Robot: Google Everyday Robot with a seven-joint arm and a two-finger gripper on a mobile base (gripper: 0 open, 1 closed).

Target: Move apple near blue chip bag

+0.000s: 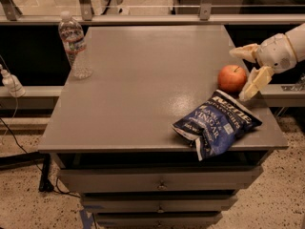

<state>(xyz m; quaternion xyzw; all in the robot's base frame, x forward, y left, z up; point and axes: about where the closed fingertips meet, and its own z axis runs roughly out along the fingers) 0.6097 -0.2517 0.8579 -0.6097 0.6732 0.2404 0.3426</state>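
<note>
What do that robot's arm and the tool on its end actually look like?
The arm is a smooth, white, rounded tube, with no cables or markings visible. Its tool, beside the apple at the right edge of the table, has two flat, cream-coloured, tapering fingers set on a bulbous white wrist.
</note>
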